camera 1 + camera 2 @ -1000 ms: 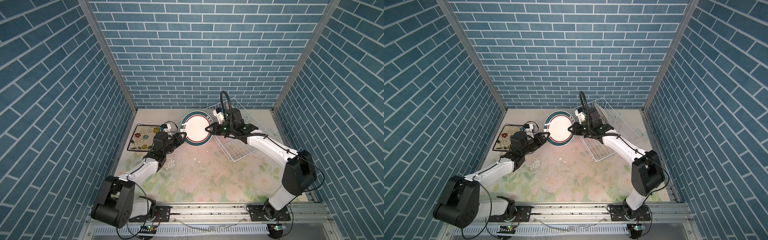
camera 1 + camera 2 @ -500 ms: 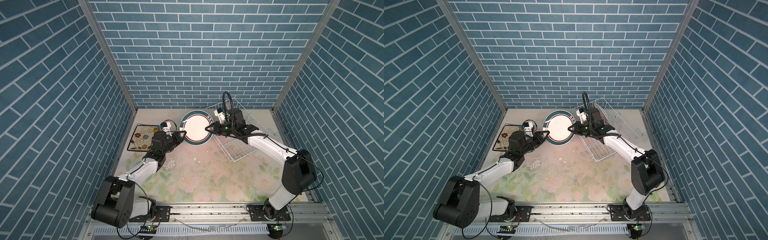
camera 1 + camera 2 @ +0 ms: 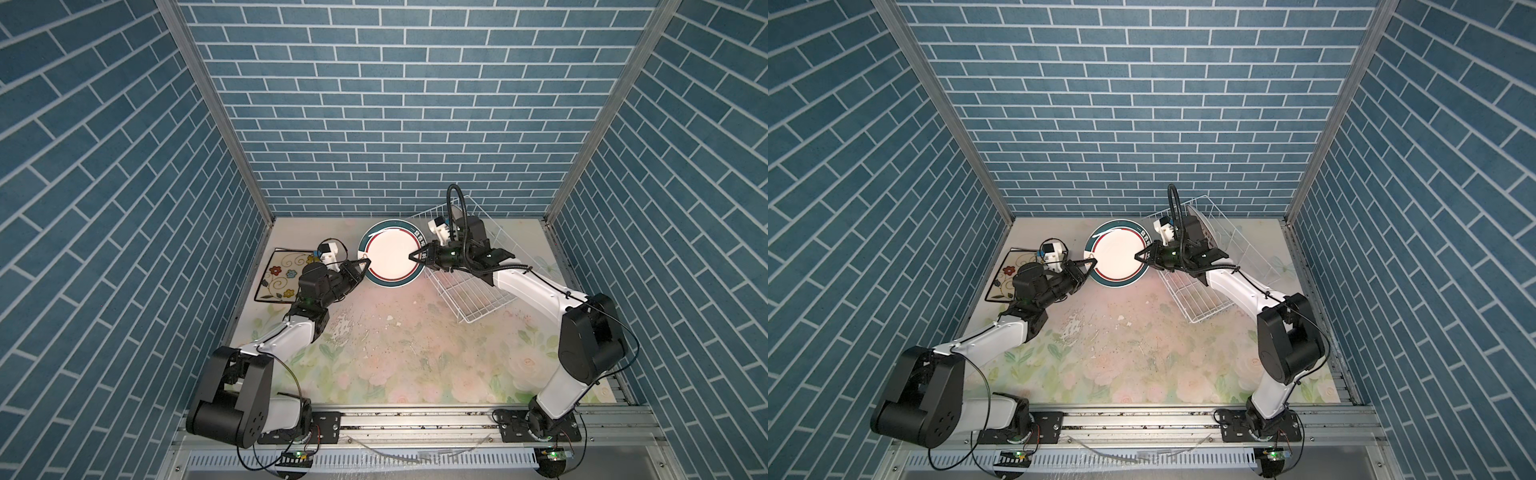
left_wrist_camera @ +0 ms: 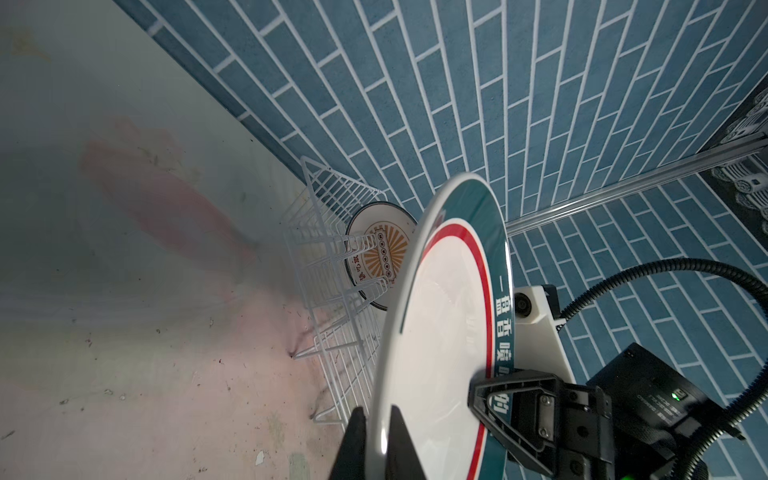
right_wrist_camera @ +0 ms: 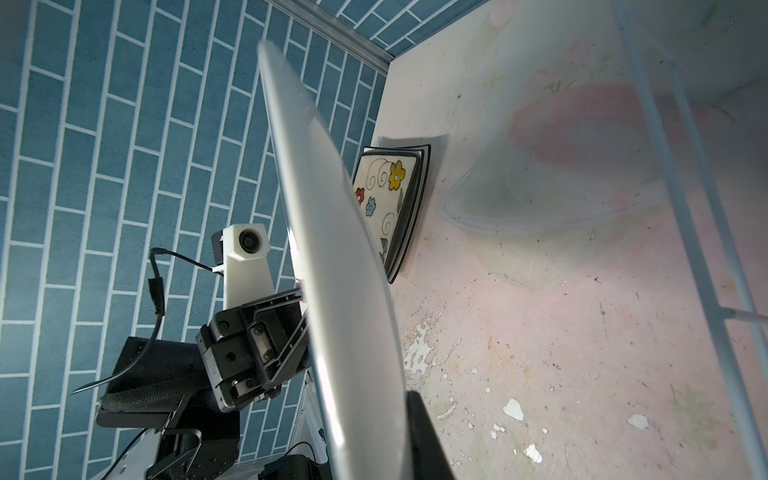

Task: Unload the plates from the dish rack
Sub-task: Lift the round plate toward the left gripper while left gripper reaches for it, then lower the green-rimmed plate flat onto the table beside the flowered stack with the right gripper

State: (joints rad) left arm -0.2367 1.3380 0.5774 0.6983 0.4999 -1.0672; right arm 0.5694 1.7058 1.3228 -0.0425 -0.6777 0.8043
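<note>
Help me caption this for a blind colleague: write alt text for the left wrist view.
A round teal-rimmed plate, seen nearly edge-on, is pinched at its rim by the left gripper, with the right gripper at its far rim. Behind it, a wire dish rack holds a sunburst plate, by a blue brick wall.

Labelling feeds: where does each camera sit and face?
Top views: high in front, looking down on table, rack, left gripper, right gripper.
Left wrist: on the left arm, facing the green-rimmed plate and rack; own fingers and right gripper show.
Right wrist: on the right arm, facing the plate's back; left gripper shows.
All share the plate.
</note>
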